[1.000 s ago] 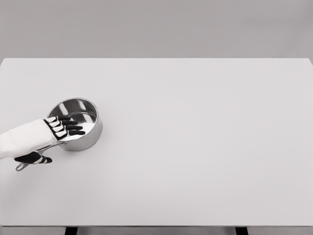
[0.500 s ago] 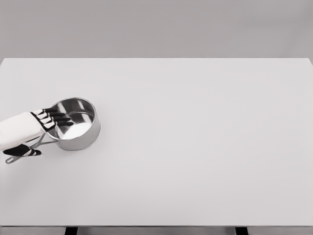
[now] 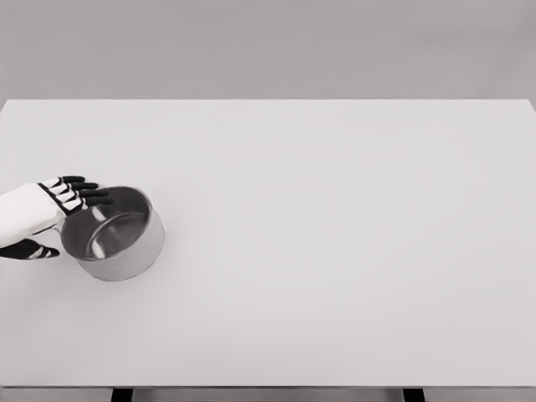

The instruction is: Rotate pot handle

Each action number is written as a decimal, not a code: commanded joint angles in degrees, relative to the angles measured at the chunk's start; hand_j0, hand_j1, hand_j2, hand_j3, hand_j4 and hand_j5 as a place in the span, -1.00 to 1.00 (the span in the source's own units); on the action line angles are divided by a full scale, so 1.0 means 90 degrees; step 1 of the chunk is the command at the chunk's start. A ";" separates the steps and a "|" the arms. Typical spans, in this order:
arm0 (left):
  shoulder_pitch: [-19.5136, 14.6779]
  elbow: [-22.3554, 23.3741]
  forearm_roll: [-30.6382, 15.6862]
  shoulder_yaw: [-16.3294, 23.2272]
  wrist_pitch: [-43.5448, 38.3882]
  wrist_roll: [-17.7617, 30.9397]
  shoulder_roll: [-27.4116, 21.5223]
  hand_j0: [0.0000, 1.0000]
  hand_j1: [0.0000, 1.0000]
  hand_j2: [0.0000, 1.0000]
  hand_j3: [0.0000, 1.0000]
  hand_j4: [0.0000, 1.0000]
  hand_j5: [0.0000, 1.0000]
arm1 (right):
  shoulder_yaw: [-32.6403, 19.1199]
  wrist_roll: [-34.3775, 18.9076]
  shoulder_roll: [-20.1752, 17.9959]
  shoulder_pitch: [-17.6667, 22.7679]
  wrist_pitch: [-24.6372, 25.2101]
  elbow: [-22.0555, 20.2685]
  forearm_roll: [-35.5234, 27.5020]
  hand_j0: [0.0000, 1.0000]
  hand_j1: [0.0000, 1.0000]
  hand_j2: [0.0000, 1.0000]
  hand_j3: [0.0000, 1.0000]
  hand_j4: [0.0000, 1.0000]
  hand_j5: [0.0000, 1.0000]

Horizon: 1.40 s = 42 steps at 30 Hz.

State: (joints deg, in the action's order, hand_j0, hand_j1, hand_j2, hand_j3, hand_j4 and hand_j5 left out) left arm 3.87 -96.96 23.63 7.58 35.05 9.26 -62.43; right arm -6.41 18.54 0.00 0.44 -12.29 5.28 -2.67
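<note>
Steel, shiny and round, the small metal saucepan (image 3: 115, 234) sat on the wide pale grey table (image 3: 335, 251), far out toward the nine o'clock edge of the tabletop and a little nearer the robot than the middle line. Its open mouth faced up and tipped slightly toward the hand, so that the bright inner wall and the flat bottom showed. Its rim appeared a little blurred on the far side.

At the pot's nine o'clock stood the robot's white left hand with black fingers (image 3: 46, 218), its arm coming in from the left edge of the head view. The four black fingers (image 3: 82, 191) were stretched out almost straight and spread apart, pointing toward three o'clock; their tips reached the pot's rim at about its ten o'clock and seemed to touch or overlap it, though actual contact could not be told. The black thumb (image 3: 32, 249) lay apart from them, lower in the view, pointing the same way just beside the pot's wall at its nine o'clock. So the hand was wide, with the pot's near left side between fingers and thumb rather than clasped.

The pot's long handle did not show plainly; it seemed to be hidden behind the palm, and whether the hand pressed on it could not be told.
</note>
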 commanded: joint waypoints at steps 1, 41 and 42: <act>0.0000 0.0022 0.0011 -0.0013 -0.0005 -0.0053 -0.0017 1.00 1.00 1.00 1.00 1.00 1.00 | -0.0001 0.0000 0.0000 0.0000 -0.0002 0.0000 -0.0006 1.00 1.00 1.00 1.00 1.00 1.00; -0.0137 0.0032 -0.1112 -0.0901 -0.0005 -0.0014 -0.1013 1.00 1.00 1.00 1.00 1.00 1.00 | -0.0001 0.0000 0.0000 0.0000 -0.0002 0.0000 -0.0006 1.00 1.00 1.00 1.00 1.00 1.00; -0.0137 0.0022 -0.1190 -0.0960 -0.0005 -0.0014 -0.1013 1.00 1.00 1.00 1.00 1.00 1.00 | -0.0001 0.0000 0.0000 0.0000 -0.0002 0.0000 -0.0006 1.00 1.00 1.00 1.00 1.00 1.00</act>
State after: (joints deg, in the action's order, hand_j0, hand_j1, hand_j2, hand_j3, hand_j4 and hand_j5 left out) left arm 2.55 -96.63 14.53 -0.52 35.04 9.17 -71.32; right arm -6.40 18.54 0.00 0.44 -12.29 5.28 -2.67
